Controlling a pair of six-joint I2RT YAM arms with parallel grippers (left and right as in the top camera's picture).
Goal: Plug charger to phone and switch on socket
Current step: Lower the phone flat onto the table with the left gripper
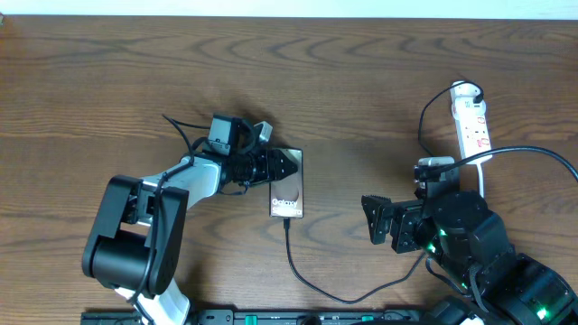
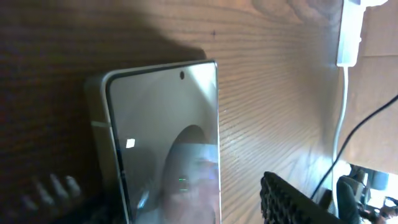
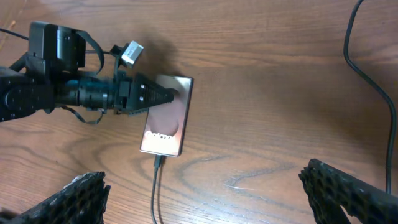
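The phone lies flat on the wooden table, face up, with "Galaxy" lettering; it also shows in the right wrist view and the left wrist view. The charger cable has its connector tip at the phone's near end and curves right under the right arm. My left gripper is open over the phone's far end; its right finger stands apart from the phone's edge. My right gripper is open and empty, right of the phone, and also shows in the right wrist view. The white socket strip lies at the far right.
A thin black cable leaves the strip's far end and runs down behind the right arm. The strip's white cord and a thicker black robot cable lie at the right. The arm bases stand along the near table edge.
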